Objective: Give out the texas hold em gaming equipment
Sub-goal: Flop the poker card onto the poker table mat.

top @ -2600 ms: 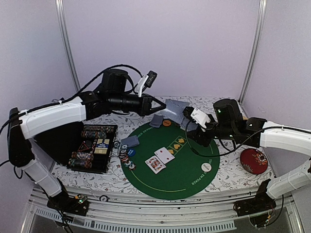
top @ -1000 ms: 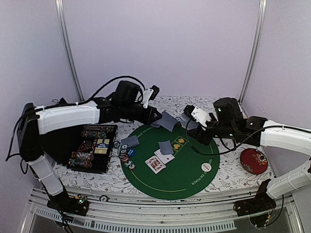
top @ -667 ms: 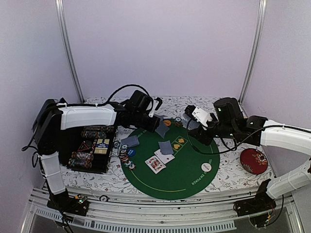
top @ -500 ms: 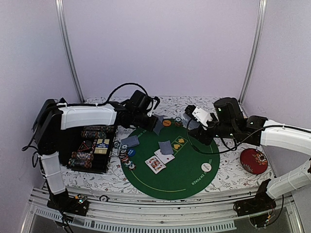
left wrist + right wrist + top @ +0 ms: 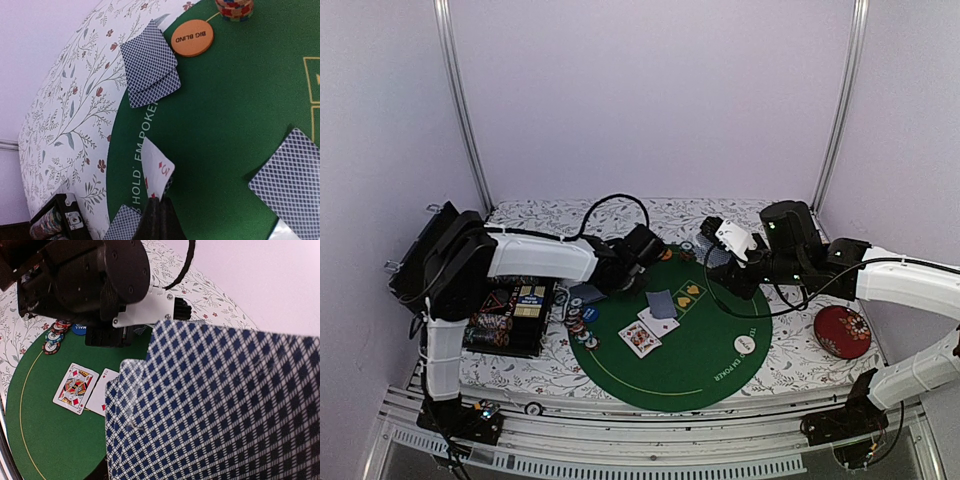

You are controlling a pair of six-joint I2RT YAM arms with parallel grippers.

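pinching a thin white-faced red 3 playing card [image 5: 158,172] by its edge, left gripper [image 5: 157,212] fully closed; right gripper [image 5: 717,256] part-open clamps fanned grey-blue-backed cards [image 5: 215,405], likely light, slick, bendy, so grip edges.

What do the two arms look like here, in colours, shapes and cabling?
The left arm and right arm both have white tubular links joined by bulky black joints. A thin black cable loops off each. The right wrist carries a white camera housing. A green light glows at the left base. The left gripper has slim black jaws.
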